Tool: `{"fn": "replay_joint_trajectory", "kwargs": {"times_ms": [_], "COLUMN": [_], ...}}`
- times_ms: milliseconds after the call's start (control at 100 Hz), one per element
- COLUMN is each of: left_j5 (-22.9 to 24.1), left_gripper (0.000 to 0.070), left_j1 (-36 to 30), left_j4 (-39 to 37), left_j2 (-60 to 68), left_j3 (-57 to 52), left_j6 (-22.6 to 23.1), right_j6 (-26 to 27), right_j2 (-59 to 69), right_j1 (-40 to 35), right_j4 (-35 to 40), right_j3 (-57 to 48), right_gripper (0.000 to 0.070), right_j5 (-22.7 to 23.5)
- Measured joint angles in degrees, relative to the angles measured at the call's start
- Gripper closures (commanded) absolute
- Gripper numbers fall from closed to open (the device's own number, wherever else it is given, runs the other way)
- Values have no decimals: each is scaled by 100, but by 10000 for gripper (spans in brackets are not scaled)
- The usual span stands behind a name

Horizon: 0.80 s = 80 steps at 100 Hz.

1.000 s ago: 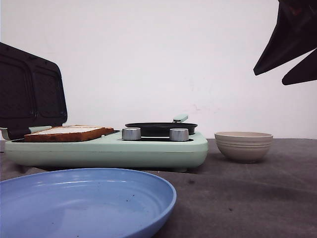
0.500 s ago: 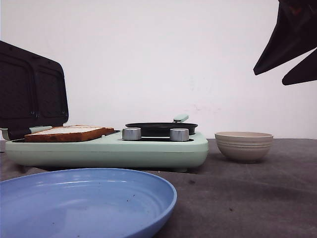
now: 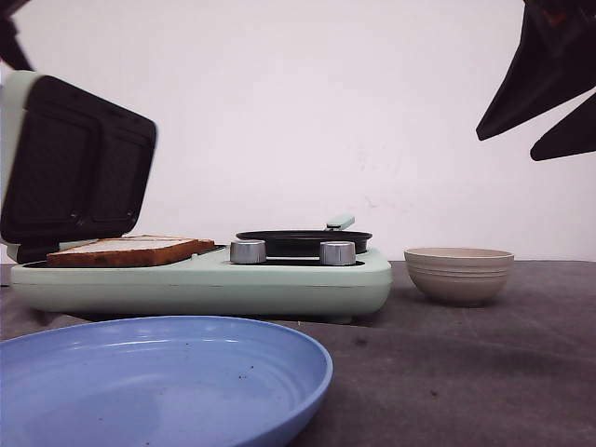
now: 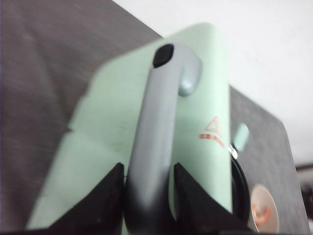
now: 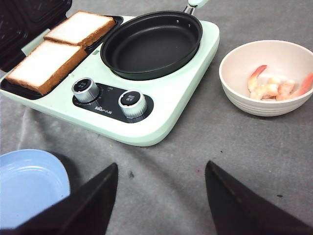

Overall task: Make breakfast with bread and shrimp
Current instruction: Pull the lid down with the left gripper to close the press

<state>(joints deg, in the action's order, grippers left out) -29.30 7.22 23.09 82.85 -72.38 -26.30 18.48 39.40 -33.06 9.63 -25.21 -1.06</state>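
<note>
Left gripper clamping lid handle, bread beneath lid

A red warning triangle is printed on the mint-green outer face of the sandwich-maker lid, with a short line of red characters beneath it; these characters are blurred and cannot be read. A small white brand mark is printed on the black control panel below the two silver knobs; its lettering is too small to be read. Other small white text is seen on the black tops of the knobs and beside them on the panel
</note>
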Motion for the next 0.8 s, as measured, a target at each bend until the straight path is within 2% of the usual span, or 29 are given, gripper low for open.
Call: {"fn": "replay_joint_trajectory", "kwargs": {"times_ms": [180,450,640,800], "left_j5": [142,706,1303,1572], "left_gripper": [696,696,696,696], "left_j1": [-466,-1117,-1615,-1965], "left_j4": [92,162,186,201], "left_j2": [24,72,144,328], "left_j3": [2,26,50,55], "left_j6": [107,310,509,662], "right_j6": [0,4,7,15], "right_j2": [-2,0,0,0], "right_j1": [0,0,0,0], "right_j4": [0,2,2,4], "right_j3": [0,0,0,0], "right_gripper": [359,359,359,359], "right_j5": [0,2,2,2]}}
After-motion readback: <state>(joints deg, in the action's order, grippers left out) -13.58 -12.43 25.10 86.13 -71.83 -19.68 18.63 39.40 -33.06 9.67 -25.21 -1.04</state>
